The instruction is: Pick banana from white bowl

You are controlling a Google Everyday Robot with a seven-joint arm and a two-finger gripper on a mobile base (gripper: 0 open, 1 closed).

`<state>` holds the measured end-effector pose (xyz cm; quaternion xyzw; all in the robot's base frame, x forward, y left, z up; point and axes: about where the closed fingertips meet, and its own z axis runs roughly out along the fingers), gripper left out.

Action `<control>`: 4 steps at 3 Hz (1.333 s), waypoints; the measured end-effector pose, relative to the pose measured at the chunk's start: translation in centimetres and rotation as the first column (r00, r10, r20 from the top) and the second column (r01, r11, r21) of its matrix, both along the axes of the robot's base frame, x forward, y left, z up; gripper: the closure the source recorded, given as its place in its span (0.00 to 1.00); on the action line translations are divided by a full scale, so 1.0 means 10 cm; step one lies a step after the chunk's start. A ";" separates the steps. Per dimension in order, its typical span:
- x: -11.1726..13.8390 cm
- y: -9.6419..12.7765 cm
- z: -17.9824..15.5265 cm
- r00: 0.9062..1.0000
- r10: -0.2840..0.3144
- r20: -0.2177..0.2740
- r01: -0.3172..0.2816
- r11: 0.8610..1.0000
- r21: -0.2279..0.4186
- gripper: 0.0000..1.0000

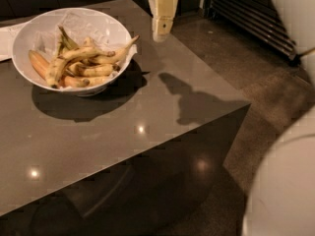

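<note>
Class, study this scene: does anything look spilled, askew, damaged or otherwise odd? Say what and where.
Nothing is spilled. The bananas in the white bowl lie in a loose heap, brown-blotched, and one banana pokes its tip past the right rim. The gripper hangs above the far edge of the table, right of the bowl.

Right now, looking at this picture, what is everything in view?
white bowl: one, white, left on the table.
bananas: several, yellow with brown marks, piled in the bowl.
paper lining: one, crinkled white, under the bananas.
paper sheet: one, white, flat at the table's left edge.
table: one, dark glossy grey, left and centre.
slatted unit: one, black, top right.
gripper: one, cream, above the table's far edge, right of the bowl, touching nothing.
robot body: white curved shells, right edge.
</note>
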<state>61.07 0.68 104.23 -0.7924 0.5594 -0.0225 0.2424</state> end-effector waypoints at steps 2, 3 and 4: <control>0.16 0.38 -0.12 0.996 0.088 0.004 -0.088 0.996 -0.028 0.00; 0.23 0.58 -0.05 0.988 0.147 0.041 -0.146 0.989 -0.022 0.00; 0.28 0.89 -0.04 0.969 0.243 0.054 -0.241 0.970 -0.034 0.00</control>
